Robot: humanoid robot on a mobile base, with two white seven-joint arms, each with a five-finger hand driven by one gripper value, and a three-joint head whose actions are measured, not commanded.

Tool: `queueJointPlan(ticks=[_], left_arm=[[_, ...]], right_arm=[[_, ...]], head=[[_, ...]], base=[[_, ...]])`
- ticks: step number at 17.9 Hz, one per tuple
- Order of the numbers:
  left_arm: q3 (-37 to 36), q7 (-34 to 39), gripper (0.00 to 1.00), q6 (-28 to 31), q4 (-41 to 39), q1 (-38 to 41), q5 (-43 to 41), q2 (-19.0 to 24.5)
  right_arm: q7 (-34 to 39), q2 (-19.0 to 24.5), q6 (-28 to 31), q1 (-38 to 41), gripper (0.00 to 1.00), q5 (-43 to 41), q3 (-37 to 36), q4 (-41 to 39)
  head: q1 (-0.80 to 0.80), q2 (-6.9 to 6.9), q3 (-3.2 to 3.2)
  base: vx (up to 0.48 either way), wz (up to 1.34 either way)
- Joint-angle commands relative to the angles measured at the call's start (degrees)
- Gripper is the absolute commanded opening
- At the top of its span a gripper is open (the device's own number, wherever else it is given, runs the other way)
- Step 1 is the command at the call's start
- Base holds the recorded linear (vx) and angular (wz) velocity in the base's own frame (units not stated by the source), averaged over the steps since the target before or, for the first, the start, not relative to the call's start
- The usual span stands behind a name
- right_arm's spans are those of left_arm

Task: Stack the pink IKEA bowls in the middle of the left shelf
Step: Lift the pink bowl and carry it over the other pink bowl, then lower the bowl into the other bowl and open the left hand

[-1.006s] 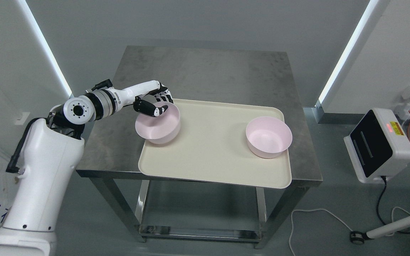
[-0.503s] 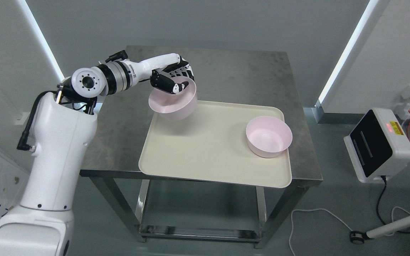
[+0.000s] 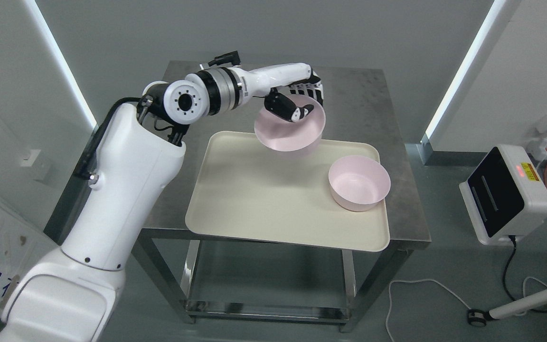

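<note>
Left hand (image 3: 299, 102) pinches the far rim of a tilted pink bowl (image 3: 290, 128), lifted above the tray (image 3: 254, 190).

A robotics test lab, by the look of it: bare grey walls with lit strips (image 3: 463, 71), a steel counter (image 3: 273, 85), a white device (image 3: 506, 194) on the right, and cables (image 3: 425, 289) on the floor.

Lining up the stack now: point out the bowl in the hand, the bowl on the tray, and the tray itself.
Held pink bowl (image 3: 287, 137): head view, outer front wall.
Pink bowl on the tray (image 3: 356, 183): head view, inside floor.
Cream tray (image 3: 254, 199): head view, bare middle surface.
Left hand (image 3: 302, 97): head view, fingers on the held bowl's rim.
</note>
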Motion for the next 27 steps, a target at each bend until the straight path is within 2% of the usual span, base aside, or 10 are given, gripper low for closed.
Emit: queueJointPlan(ticks=[1, 4, 8, 17, 22, 23, 24, 26, 27], left_arm=[[-27.75, 6.55, 0.02, -1.66, -1.09, -2.49, 0.02, -1.8], [-32.15, 13.14, 0.03, -1.75, -1.0, -2.49, 0.1, -1.8], [-32.34, 19.22, 0.04, -1.22, 3.39, -2.49, 0.46, -1.8], [-24.09, 18.35, 0.04, 1.15, 8.4, -4.24, -0.25, -1.8], [-23.55, 18.61, 0.06, 1.15, 8.67, -4.86, 0.19, -1.8], [-23.72, 18.7, 0.09, 1.07, 8.67, -4.86, 0.19, -1.8], [-23.9, 18.88, 0.16, 1.15, 8.67, -4.86, -0.07, -1.8], [-24.52, 18.97, 0.4, 1.42, 8.76, -4.68, -0.25, -1.8], [-24.52, 18.97, 0.49, 1.5, 8.76, -4.68, -0.25, -1.8]], right_arm=[[0.03, -1.0, -0.07, 1.67, 1.0, 0.0, -0.62, -1.93], [0.03, -1.0, -0.07, 1.67, 1.0, 0.0, -0.62, -1.93], [0.03, -1.0, -0.07, 1.67, 1.0, 0.0, -0.62, -1.93], [0.03, -1.0, 0.02, 1.67, 1.0, 0.0, -0.62, -1.93], [0.03, -1.0, -0.07, 1.67, 1.0, 0.0, -0.62, -1.93], [0.03, -1.0, -0.07, 1.67, 1.0, 0.0, -0.62, -1.93], [0.03, -1.0, -0.07, 1.67, 1.0, 0.0, -0.62, -1.93], [0.03, -1.0, -0.07, 1.67, 1.0, 0.0, -0.62, -1.93], [0.03, -1.0, -0.07, 1.67, 1.0, -0.08, -0.62, -1.93]], head=[[0.0, 0.0, 0.0], [0.0, 0.0, 0.0], [0.0, 0.0, 0.0], [0.0, 0.0, 0.0], [0.0, 0.0, 0.0], [0.0, 0.0, 0.0], [0.0, 0.0, 0.0], [0.0, 0.0, 0.0], [0.0, 0.0, 0.0]], base=[[0.0, 0.0], [0.0, 0.0], [0.0, 0.0], [0.0, 0.0], [0.0, 0.0], [0.0, 0.0], [0.0, 0.0], [0.0, 0.0], [0.0, 0.0]])
